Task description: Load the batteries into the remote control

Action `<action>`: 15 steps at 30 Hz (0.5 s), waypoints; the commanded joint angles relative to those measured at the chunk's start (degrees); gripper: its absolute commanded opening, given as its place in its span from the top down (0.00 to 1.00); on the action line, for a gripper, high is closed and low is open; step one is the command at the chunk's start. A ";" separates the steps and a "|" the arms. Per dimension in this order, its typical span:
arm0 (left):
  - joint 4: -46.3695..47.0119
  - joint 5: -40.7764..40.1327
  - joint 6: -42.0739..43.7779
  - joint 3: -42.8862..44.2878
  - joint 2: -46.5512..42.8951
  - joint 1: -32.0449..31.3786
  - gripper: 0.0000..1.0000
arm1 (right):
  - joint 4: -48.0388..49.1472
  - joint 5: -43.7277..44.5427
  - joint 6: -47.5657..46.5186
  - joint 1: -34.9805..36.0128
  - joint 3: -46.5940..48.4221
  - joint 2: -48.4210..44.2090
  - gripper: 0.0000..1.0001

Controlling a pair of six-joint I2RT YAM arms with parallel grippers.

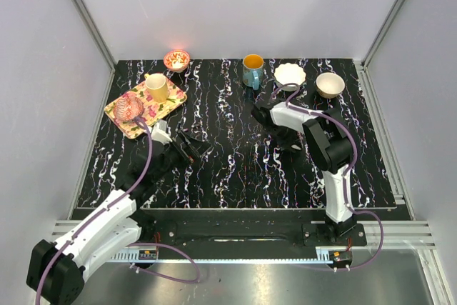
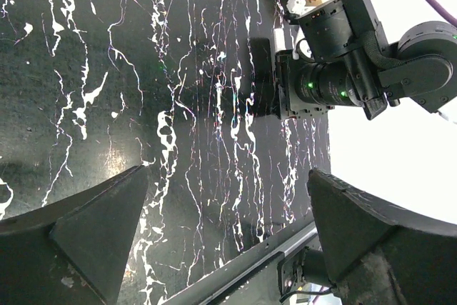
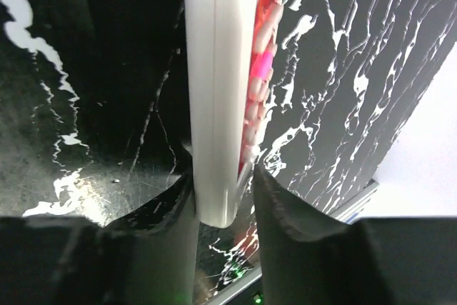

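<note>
My right gripper [image 3: 223, 196] pinches the remote control [image 3: 214, 91] edge-on, right of middle on the table [image 1: 235, 176]. It looks light, stiff and slick, so I clamp its flat faces. My left gripper [image 2: 228, 233] hangs wide and empty; I see no batteries

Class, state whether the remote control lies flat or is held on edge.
On edge: the right gripper pinches the remote control, white back on one side, red buttons on the other.

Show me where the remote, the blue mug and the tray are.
remote [image 3: 214, 91]: right wrist view, on its white edge.
blue mug [image 1: 251, 78]: top view, on its outer wall.
tray [image 1: 163, 107]: top view, on bare floral surface.
</note>
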 commanded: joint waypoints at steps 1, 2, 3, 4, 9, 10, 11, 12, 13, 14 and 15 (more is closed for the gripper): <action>1.49 1.18 0.90 0.89 0.61 -0.01 0.01 | 3.20 -7.48 -1.24 -0.04 -1.28 -1.61 0.52; 1.75 1.27 0.81 0.89 0.78 -0.01 0.01 | 3.55 -7.92 -1.07 -0.04 -1.72 -1.96 0.48; 1.84 1.45 0.81 0.89 1.04 -0.01 0.01 | 3.73 -9.23 -0.98 0.04 -1.99 -2.58 0.42; 1.93 1.53 0.81 0.98 1.13 -0.01 0.01 | 3.91 -9.68 -0.72 0.13 -2.08 -3.02 0.38; 2.10 2.15 0.98 1.25 1.75 -0.01 0.01 | 4.61 -13.80 0.86 0.57 -2.26 -6.70 0.27; 2.10 2.06 0.98 1.25 1.75 -0.01 0.01 | 4.70 -14.51 1.13 0.83 -1.91 -7.58 0.25; 2.10 1.89 0.98 1.16 1.75 -0.01 0.01 | 4.87 -15.47 1.13 0.92 -1.64 -8.64 0.24; 2.01 1.80 0.98 1.25 1.75 -0.10 0.01 | 4.70 -17.22 1.48 1.18 -1.20 -10.74 0.23; 2.01 1.80 0.98 1.25 1.75 -0.10 0.01 | 4.44 -18.28 1.66 1.19 -0.15 -11.89 0.22; 1.40 1.63 1.07 1.59 1.75 -0.01 0.01 | 4.09 -19.34 1.83 1.27 0.29 -13.29 0.22; 0.79 1.28 1.25 1.95 1.66 -0.01 0.01 | 4.09 -21.26 2.27 1.27 0.47 -17.31 0.22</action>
